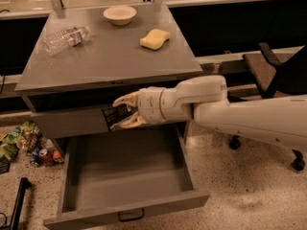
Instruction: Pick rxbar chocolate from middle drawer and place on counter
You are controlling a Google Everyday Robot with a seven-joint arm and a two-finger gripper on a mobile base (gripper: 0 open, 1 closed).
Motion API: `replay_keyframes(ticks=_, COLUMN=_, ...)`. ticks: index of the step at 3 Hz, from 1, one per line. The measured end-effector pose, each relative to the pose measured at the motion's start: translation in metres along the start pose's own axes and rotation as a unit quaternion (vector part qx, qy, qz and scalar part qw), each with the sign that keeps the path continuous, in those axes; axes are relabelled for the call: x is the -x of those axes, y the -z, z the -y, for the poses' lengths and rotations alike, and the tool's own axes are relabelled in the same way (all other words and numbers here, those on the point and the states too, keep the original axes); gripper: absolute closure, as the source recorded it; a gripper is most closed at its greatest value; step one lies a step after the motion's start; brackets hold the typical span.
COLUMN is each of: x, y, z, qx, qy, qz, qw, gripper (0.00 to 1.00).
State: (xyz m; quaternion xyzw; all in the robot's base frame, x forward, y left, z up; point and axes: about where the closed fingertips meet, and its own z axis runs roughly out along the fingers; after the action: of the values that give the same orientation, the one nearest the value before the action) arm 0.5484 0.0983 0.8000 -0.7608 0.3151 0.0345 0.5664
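Dim and warm-toned throughout, with soft light from above spread over the counter [110,56], brightest along the top edge of the frame, plus a faint sheen on the plastic bottle [64,38] at upper left. Deep shadow under the counter's overhang; dull, even grey across the middle drawer [124,171] at lower centre. Pale against that shadow at centre frame, the gripper [119,114], clamped on the dark rxbar chocolate [113,117].

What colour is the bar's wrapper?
Black with pale lettering, in the camera view; the gripper holds the bar above the open drawer.
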Motion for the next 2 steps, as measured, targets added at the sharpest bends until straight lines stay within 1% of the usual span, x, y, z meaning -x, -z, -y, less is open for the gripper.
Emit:
replay_keyframes(ticks=1, x=0.006, y=0.004, z=0.054, qx=0.008, qy=0.032, qz=-0.003, qw=0.9995, gripper=1.00)
replay_keyframes(ticks=2, x=0.004, y=0.006, z=0.083, qx=0.033, qy=0.052, qz=-0.006, qw=0.9981, gripper=1.00)
